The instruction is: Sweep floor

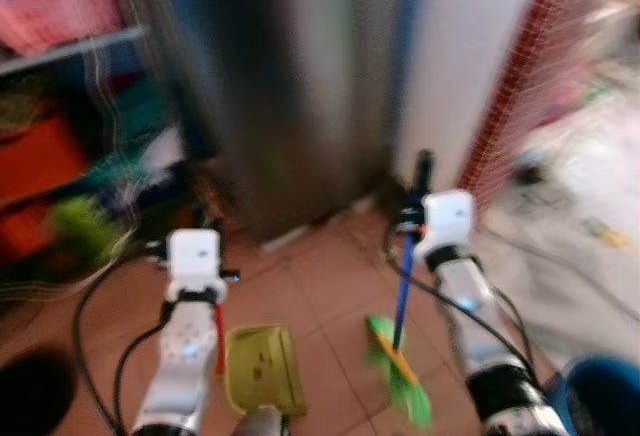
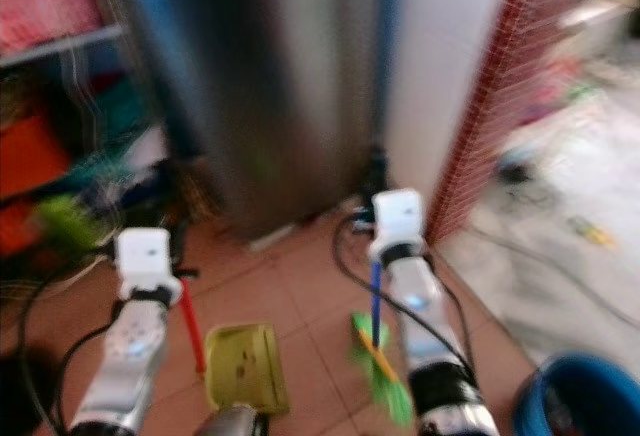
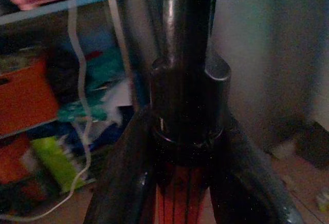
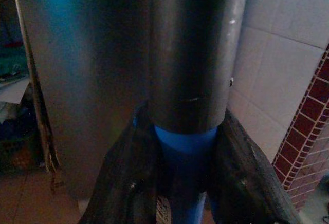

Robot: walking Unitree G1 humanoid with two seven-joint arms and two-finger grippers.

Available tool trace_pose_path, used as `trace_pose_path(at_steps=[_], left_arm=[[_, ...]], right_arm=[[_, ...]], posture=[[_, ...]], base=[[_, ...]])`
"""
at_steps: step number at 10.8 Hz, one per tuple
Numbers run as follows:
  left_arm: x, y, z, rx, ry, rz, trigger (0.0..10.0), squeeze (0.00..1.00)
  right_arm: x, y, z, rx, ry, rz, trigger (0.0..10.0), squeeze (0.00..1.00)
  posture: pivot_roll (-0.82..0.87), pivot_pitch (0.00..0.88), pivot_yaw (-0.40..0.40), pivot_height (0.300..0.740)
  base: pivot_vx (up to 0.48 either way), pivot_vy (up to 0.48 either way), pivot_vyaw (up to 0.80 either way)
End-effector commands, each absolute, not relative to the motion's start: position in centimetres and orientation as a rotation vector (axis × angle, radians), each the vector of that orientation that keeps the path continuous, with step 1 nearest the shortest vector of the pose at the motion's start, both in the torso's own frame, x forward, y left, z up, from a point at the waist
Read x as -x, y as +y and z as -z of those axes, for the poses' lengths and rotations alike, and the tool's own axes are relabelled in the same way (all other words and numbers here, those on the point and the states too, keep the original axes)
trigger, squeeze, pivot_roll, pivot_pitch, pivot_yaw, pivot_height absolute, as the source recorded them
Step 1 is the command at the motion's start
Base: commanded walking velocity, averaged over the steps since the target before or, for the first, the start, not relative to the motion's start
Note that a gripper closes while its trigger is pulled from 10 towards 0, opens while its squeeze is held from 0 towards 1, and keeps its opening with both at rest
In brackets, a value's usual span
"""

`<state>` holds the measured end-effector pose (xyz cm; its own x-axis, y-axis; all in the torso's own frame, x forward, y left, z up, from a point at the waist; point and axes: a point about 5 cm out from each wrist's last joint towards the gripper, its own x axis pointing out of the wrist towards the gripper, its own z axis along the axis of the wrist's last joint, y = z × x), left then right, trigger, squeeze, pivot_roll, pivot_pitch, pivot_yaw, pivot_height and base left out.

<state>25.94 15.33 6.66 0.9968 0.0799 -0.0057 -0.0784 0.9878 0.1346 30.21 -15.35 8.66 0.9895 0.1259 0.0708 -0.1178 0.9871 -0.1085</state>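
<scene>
Clamping around the blue-and-silver broom handle (image 4: 187, 106), the right gripper (image 4: 187, 203) is carrying the broom (image 1: 398, 356) upright, its long axis running near vertical with the green bristle head hanging down just above the terracotta floor (image 1: 320, 296), close by the grey cabinet (image 1: 290, 86). Beside it, the left gripper (image 3: 185, 183) is squeezing the red-and-black handle of the yellow-green dustpan (image 1: 262, 368), whose pan is lying low over the tiles. Sweeping is apparently only beginning: both tools are in hand, nothing is showing as gathered, and the blurred head views are suggesting walking.

Brushed, dully reflective metal on cabinet (image 1: 290, 86); matt terracotta tile on floor (image 1: 320, 296); glossy plastic on dustpan (image 1: 264, 368); glazed white wall tile (image 4: 288, 70).
</scene>
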Motion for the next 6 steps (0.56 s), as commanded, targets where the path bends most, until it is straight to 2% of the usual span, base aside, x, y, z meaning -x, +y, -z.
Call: trace_pose_path(at_steps=[1,5,6], left_arm=[[-26.5,16.2,-7.5,-0.167,-0.033,-0.1,10.0,0.0],[-26.9,16.7,-8.8,-0.168,-0.068,-0.144,10.0,0.0],[-26.2,16.4,-8.0,-0.162,-0.047,-0.13,10.0,0.0]], right_arm=[[-30.6,-14.6,-9.7,0.098,-0.125,-0.146,10.0,0.0],[-30.9,-14.4,-10.6,0.105,-0.151,-0.178,10.0,0.0],[-30.8,-14.4,-10.6,0.087,-0.15,-0.179,10.0,0.0]], posture=[[-0.03,0.0,0.025,0.74],[-0.01,0.0,0.011,0.74],[-0.01,0.0,0.011,0.74]], base=[[0.0,0.0,0.8],[0.0,0.0,0.8],[0.0,0.0,0.0]])
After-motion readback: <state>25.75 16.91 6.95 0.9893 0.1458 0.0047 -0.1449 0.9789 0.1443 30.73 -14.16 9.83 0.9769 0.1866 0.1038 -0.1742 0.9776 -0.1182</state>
